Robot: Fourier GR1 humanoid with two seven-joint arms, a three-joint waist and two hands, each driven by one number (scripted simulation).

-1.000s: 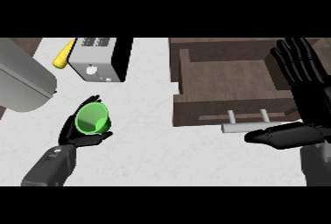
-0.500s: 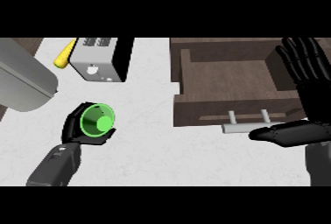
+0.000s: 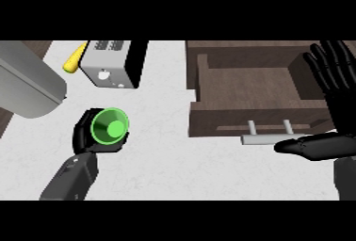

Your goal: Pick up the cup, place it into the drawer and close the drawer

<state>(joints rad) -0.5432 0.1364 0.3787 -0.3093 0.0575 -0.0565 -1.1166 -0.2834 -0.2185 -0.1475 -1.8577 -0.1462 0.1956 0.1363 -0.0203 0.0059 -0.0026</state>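
Note:
A green cup (image 3: 110, 126) is held above the white counter at left, its mouth turned toward the view. My left hand (image 3: 88, 134) is curled round it from behind and below. The open wooden drawer (image 3: 250, 89) lies at upper right, its silver handle (image 3: 268, 137) at the front. My right hand (image 3: 334, 94) rests open at the right edge beside the drawer, fingers up and thumb pointing left below the handle. Nothing shows inside the drawer.
A silver toaster (image 3: 111, 62) stands at the upper middle left, with a yellow item (image 3: 74, 59) beside it. A large grey rounded object (image 3: 26, 89) fills the left edge. Bare white counter (image 3: 188, 169) stretches along the front.
My left hand has lifted the cup and carried it slightly right and up, tipping its mouth toward the view. The right hand has stayed in place.

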